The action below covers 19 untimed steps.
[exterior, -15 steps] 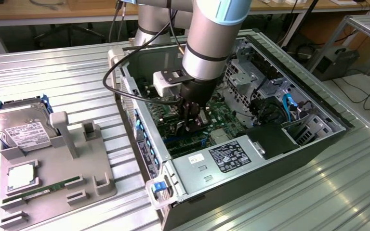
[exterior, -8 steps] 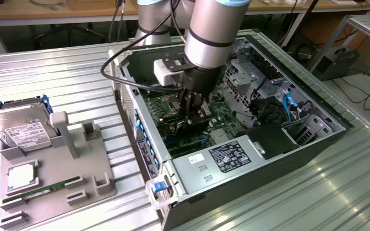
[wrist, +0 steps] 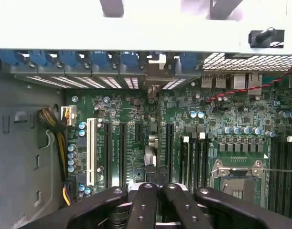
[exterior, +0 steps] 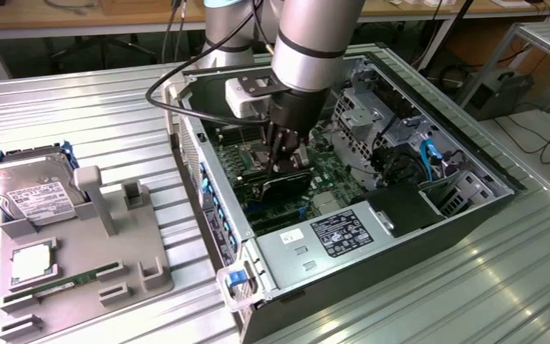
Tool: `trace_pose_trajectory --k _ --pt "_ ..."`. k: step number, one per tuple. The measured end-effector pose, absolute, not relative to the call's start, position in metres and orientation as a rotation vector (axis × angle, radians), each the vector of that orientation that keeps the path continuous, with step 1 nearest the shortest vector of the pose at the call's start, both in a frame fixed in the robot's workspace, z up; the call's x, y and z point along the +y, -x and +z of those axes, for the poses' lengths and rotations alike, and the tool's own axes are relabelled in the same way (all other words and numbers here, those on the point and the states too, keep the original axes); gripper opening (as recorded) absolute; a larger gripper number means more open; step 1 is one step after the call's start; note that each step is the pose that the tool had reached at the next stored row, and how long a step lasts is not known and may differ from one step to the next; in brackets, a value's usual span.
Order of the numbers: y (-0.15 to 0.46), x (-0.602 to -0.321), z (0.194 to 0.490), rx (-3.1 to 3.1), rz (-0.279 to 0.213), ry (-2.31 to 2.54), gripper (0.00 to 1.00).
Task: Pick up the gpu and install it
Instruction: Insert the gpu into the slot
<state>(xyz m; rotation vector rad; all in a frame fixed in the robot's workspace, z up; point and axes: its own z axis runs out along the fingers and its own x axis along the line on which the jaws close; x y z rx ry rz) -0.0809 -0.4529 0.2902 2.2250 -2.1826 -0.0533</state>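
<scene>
While the arm reaches down into the open computer case [exterior: 447, 215], its gripper [exterior: 286, 166] sits low over the motherboard [exterior: 328, 175], fingers drawn together on the upper edge of the gpu [exterior: 285, 188]. In the exterior view the gpu is a dark, flat card standing on edge on the board, directly under the gripper, between the case's rear wall on the exterior view's left and the drive cages further right. Whether it is fully seated in its slot cannot be told.

In the wrist view the black fingers [wrist: 145, 206] lie close side by side, nearly touching, over the row of long dark expansion slots [wrist: 122, 152]. A white slot [wrist: 91, 151] lies beside them, and a bare processor socket [wrist: 238, 176] with its metal frame sits on the other side. Blue retention clips [wrist: 69, 58] line the case's rear edge above the slot openings.

On the corrugated metal table [exterior: 84, 107], at the exterior view's left, a grey parts holder [exterior: 74, 287] stands well apart from the case. A silver hard drive [exterior: 26, 190] with a white label leans in its far end, a processor chip [exterior: 31, 258] lies flat nearer, and a narrow green memory stick [exterior: 65, 279] lies nearer still. A power supply [exterior: 337, 233] with a label fills the near corner of the case.
</scene>
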Motion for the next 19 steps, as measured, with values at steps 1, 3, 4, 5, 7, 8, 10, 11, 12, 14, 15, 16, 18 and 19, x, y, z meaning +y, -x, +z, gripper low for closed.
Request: trace_pose_trajectory --k 1,3,4,5,7,8,10,11,12,14,15,16,18,19 --pt "0.082 -0.452 0.288 -2.183 -0.053 -2.225 0.11" --pt "0.084 -0.451 0.284 -2.183 -0.052 -2.226 0.11" --pt "0.084 -0.45 0.283 -2.183 -0.052 -2.226 0.11" --pt "0.085 -0.45 0.281 -2.184 -0.051 -2.226 0.11" --pt "0.086 -0.449 0.278 -2.184 -0.051 -2.226 0.11" --pt "0.086 -0.448 0.277 -2.184 -0.051 -2.226 0.11" --pt "0.086 -0.447 0.276 -2.184 -0.051 -2.226 0.11" --pt "0.086 -0.446 0.275 -2.184 -0.05 -2.226 0.11" --pt "0.086 -0.446 0.275 -2.183 -0.05 -2.226 0.11" --pt "0.086 -0.446 0.274 -2.184 -0.051 -2.226 0.11" --pt "0.086 -0.446 0.273 -2.184 -0.051 -2.226 0.11" --pt "0.086 -0.446 0.273 -2.184 -0.051 -2.226 0.11" --pt "0.086 -0.446 0.272 -2.184 -0.05 -2.226 0.11" --pt "0.086 -0.446 0.272 -2.184 -0.05 -2.226 0.11"
